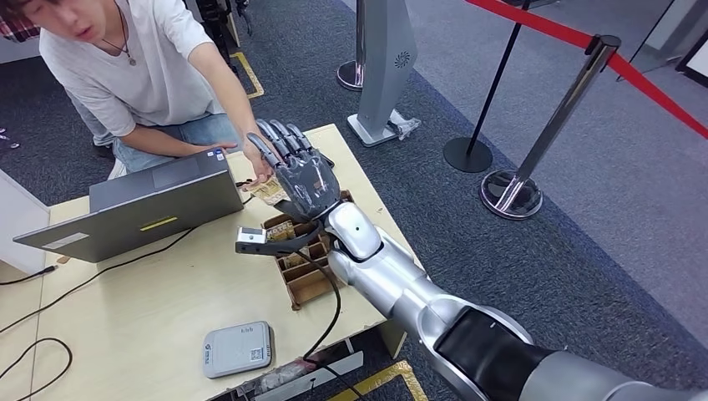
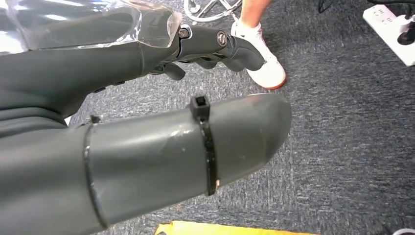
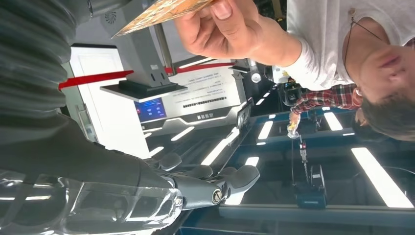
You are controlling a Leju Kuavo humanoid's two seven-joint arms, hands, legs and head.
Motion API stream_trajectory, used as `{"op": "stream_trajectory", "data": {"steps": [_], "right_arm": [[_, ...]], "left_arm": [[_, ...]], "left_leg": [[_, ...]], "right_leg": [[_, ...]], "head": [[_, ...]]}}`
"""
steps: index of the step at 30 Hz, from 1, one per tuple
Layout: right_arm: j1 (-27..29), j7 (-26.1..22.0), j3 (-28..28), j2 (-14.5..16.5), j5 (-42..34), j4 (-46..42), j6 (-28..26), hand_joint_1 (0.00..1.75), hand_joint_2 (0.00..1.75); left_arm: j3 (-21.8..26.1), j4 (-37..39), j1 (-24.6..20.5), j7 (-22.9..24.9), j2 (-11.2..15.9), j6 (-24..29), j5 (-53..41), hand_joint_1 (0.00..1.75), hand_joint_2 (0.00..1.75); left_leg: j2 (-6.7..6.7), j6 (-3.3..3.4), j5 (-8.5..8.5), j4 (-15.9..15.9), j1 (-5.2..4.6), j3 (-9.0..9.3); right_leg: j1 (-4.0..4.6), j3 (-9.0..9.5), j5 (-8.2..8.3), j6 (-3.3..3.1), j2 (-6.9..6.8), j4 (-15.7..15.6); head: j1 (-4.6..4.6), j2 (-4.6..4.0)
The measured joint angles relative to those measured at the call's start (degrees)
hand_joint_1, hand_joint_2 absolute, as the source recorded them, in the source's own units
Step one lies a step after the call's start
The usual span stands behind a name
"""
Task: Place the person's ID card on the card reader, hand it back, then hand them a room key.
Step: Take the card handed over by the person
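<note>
On a wooden desk [image 1: 167, 309] over grey carpet, your right hand [image 1: 300, 171] reached out, fingers spread and holding nothing. The person's hand [image 3: 220, 27] held the card [image 3: 156, 12]; releasing early could drop it.

laptop [image 1: 159, 200] left of card box [image 1: 305, 267]; card reader [image 1: 238, 348] nearer, all on table [image 1: 150, 309].

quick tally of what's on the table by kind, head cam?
Laptop: 1
Card reader: 1
Cardboard box with compartments: 1
Total: 3
The card is above the table, in the person's hand, beside the robot's right hand, so it is not counted.
</note>
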Motion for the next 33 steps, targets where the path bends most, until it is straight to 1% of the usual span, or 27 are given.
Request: {"op": "stream_trajectory", "data": {"steps": [12,20,21,25,26,28,33], "right_arm": [[3.5,1.3,0.2,-2.5,1.2,-4.8,-0.2,0.0,1.75],[4.8,1.7,0.2,-3.5,2.1,-6.7,-0.3,0.0,1.75],[5.0,1.8,0.2,-3.6,2.2,-6.8,-0.3,0.06,1.75],[5.7,2.1,0.2,-4.1,2.5,-7.4,-0.3,1.51,1.75],[5.9,2.2,0.2,-4.1,2.5,-7.5,-0.3,1.6,1.75],[6.2,2.3,0.2,-4.3,2.7,-7.6,-0.3,1.73,1.75],[6.7,2.3,0.1,-4.7,2.9,-7.8,-0.3,1.75,1.75]], "left_arm": [[0.1,0.0,0.0,-0.9,-0.2,-0.2,0.0,0.0,0.0],[0.1,0.0,0.0,-1.0,-0.2,-0.5,-0.1,0.0,0.0],[0.1,0.0,0.0,-1.1,-0.2,-0.5,-0.1,0.0,0.0],[0.1,0.0,0.0,-1.4,-0.2,-0.6,-0.3,0.0,0.0],[0.1,0.0,0.0,-1.5,-0.2,-0.6,-0.3,0.0,0.0],[0.1,0.0,0.0,-1.5,-0.2,-0.6,-0.3,0.0,0.0],[0.1,0.0,0.0,-1.5,-0.2,-0.8,-0.7,0.0,0.0]], "left_leg": [[0.0,0.0,-0.01,0.0,0.0,0.0],[0.0,0.0,-0.01,0.0,0.0,0.0],[0.01,0.0,-0.01,0.0,0.0,0.0],[0.0,0.01,-0.01,0.0,0.0,0.0],[0.0,0.01,-0.01,0.0,0.0,0.0],[0.0,0.01,-0.01,0.0,0.0,0.0],[0.0,0.01,-0.01,0.0,0.0,0.0]], "right_leg": [[0.0,0.0,0.0,0.0,0.0,0.0],[0.0,0.0,0.0,0.0,0.0,0.0],[0.0,0.0,0.0,0.0,0.0,0.0],[0.0,0.0,0.0,0.0,0.0,0.0],[0.0,0.0,0.0,0.0,0.0,0.0],[0.0,0.0,0.0,0.0,0.0,0.0],[0.0,0.0,0.0,0.0,0.0,0.0]], "head": [[0.0,0.0],[0.01,0.0],[0.01,0.0],[0.0,0.0],[0.0,0.0],[0.0,0.0],[0.0,0.0]]}}
